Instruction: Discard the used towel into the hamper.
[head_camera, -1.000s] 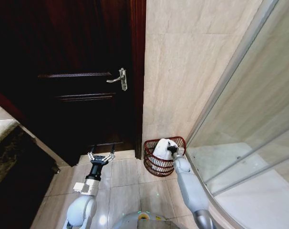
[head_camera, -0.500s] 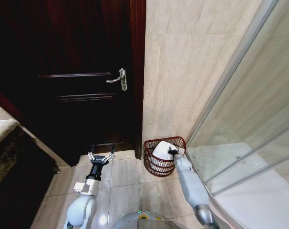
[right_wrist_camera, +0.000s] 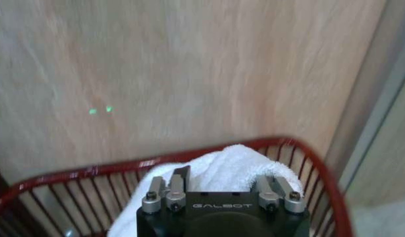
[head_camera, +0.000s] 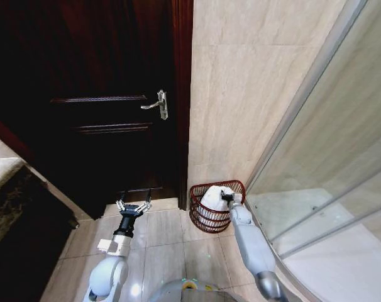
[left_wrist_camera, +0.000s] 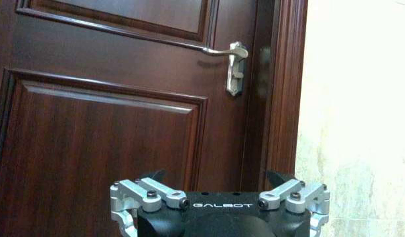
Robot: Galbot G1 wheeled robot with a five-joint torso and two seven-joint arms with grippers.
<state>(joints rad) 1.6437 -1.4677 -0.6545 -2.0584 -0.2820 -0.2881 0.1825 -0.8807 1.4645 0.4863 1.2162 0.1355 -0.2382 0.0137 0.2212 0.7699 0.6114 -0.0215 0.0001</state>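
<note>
Towel (right_wrist_camera: pixel 232 165) lies just beyond the right gripper's (right_wrist_camera: pixel 223 183) spread fingers inside the hamper (head_camera: pixel 206 217), while the left gripper (left_wrist_camera: pixel 219 180), fingers open, faces a door (left_wrist_camera: pixel 110 123).

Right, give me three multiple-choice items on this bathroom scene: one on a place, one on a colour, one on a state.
1. Where is the towel?
A. In the hamper
B. On the door handle
C. On the floor tiles

2. What colour is the hamper?
A. Blue
B. Dark red
C. White

3. What is the left end effector doing?
A. Gripping the towel
B. Turning the door handle
C. Open and holding nothing

Key: 1 A, the white towel sits inside the wire rim, with the right end effector over it. 2 B, the head and right wrist views show red wires. 3 C, its fingers are spread over the floor before the door.
</note>
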